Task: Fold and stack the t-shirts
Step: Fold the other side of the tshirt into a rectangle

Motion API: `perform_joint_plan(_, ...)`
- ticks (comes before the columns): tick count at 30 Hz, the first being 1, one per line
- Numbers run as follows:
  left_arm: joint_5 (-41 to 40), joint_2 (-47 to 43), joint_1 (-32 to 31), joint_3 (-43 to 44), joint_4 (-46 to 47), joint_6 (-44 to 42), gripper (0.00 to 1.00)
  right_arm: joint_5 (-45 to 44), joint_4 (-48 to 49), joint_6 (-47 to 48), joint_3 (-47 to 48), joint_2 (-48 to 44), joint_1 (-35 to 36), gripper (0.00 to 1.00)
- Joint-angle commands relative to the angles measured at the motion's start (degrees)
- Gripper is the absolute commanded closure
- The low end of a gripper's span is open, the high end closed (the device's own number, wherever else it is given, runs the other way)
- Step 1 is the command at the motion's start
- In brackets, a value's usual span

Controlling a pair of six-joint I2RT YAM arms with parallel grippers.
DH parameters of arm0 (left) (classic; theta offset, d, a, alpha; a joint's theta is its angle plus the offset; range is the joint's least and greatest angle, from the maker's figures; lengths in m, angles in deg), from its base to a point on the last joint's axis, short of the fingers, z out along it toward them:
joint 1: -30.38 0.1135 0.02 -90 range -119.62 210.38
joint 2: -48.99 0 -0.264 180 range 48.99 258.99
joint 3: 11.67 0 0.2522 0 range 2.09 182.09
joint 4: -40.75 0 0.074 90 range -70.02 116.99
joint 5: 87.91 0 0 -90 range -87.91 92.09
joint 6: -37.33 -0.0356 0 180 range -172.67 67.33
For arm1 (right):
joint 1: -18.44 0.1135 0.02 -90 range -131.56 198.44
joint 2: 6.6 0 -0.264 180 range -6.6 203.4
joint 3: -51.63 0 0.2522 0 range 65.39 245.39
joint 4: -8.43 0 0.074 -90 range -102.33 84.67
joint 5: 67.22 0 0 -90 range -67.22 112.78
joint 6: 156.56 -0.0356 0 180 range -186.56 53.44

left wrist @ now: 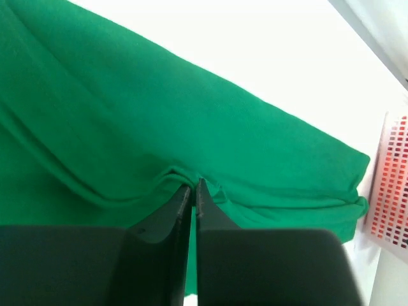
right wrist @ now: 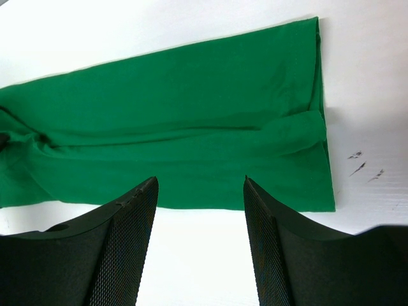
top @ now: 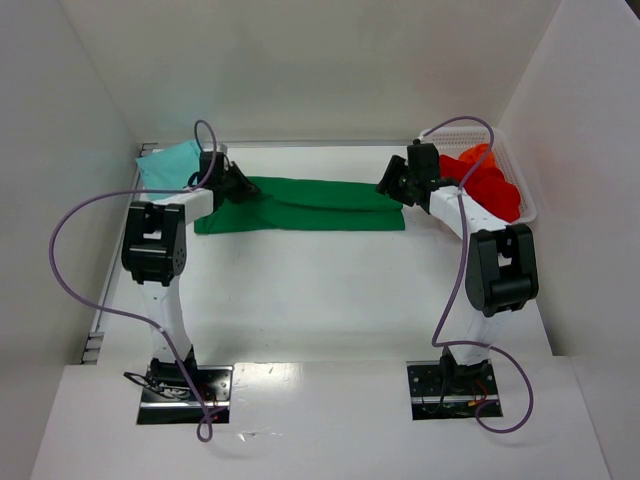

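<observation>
A dark green t-shirt lies folded into a long strip across the far middle of the table. My left gripper is at its left end. In the left wrist view the left gripper is shut, and a small pucker of the green t-shirt is pinched at the fingertips. My right gripper hovers at the strip's right end. It is open with nothing between its fingers, just over the near edge of the green cloth. A pale teal t-shirt lies at the far left. Red t-shirts fill the basket.
A white mesh basket stands at the far right against the wall, and its side shows in the left wrist view. White walls close in the table on the left, back and right. Purple cables loop off both arms.
</observation>
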Motion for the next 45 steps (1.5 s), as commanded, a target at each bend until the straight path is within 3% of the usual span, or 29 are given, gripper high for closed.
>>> perform_joint_plan(1, 1.18, 1.92, 0.24, 2.85, 3.06, 1.30, 1.00, -1.74, 2.34, 0.91, -0.76, -2.95, 0.46, 0.38)
perform_joint_plan(11, 1.74, 5.01, 2.70, 7.19, 7.11, 3.22, 0.99, -1.63, 2.34, 0.91, -1.29, -2.42, 0.46, 0.38)
perform_joint_plan(14, 3.96, 7.35, 3.05, 9.32, 8.35, 3.22, 0.89, -1.29, 2.34, 0.91, -1.29, -2.42, 0.46, 0.38)
perform_joint_plan(15, 5.38, 8.01, 3.05, 9.92, 8.84, 3.22, 0.74, -1.29, 2.76, 0.91, -1.29, -2.42, 0.46, 0.38)
perform_joint_plan(16, 6.27, 8.82, 3.05, 10.78, 8.95, 3.22, 0.67, -1.29, 2.87, 0.91, -1.29, -2.42, 0.46, 0.38)
perform_joint_plan(20, 9.17, 12.47, 3.05, 13.84, 9.36, 3.22, 0.53, -0.76, 2.87, 0.91, -1.29, -2.42, 0.46, 0.38)
perform_joint_plan(24, 11.25, 14.13, 3.05, 16.38, 8.70, 1.91, 0.30, -0.76, 2.87, 0.91, -1.82, -2.42, 0.46, 0.38)
perform_joint_plan(30, 13.85, 13.82, 3.05, 18.58, 7.51, -0.62, 0.23, -0.15, 2.87, 0.91, -2.35, -3.47, 0.46, 0.38)
perform_joint_plan(37, 15.06, -0.04, 3.58, 12.88, 5.70, -8.09, 0.04, 2.85, 2.34, 1.61, -2.35, -3.48, 0.46, 0.38)
perform_joint_plan(45, 10.06, -18.19, 4.46, -1.80, -0.71, -9.70, 0.00, 5.18, -3.88, 8.28, 1.51, 1.35, 3.36, 0.41)
